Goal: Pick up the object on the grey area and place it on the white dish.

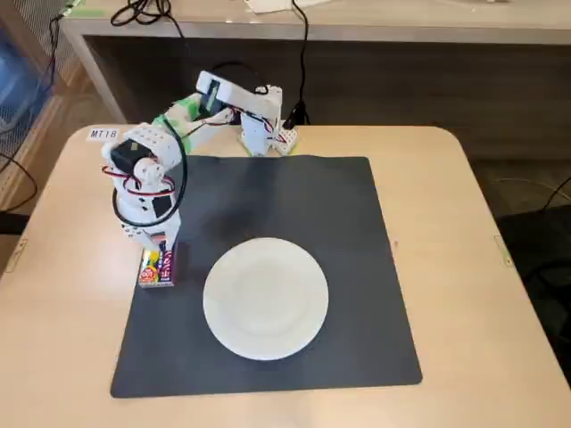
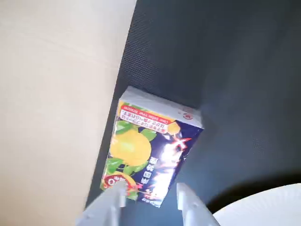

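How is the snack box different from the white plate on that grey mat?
The snack box is small, rectangular and brightly printed; the white plate is round, plain and much bigger. The box sits at the grey mat's left edge under the gripper, the plate near the middle, untouched. Both rest on the mat.

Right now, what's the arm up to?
The arm has its gripper lowered over the snack box, which lies flat at the left edge of the grey mat in the fixed view. The fingers straddle the box's near end, jaws apart, not clamped. The white plate sits empty mid-mat, right of the box.
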Motion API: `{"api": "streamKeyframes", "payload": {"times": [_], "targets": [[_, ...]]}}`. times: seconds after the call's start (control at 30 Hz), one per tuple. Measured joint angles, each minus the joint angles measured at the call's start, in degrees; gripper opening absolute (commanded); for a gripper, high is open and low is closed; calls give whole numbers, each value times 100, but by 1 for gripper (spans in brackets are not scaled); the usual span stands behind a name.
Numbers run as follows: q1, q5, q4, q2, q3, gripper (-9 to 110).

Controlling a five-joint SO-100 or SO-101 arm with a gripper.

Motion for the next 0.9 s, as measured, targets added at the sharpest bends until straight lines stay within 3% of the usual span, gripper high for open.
{"api": "streamKeyframes", "payload": {"times": [0.47, 0.9], "targets": [[79, 475, 114, -220, -9, 35], [-114, 519, 88, -308, 132, 34]]}}
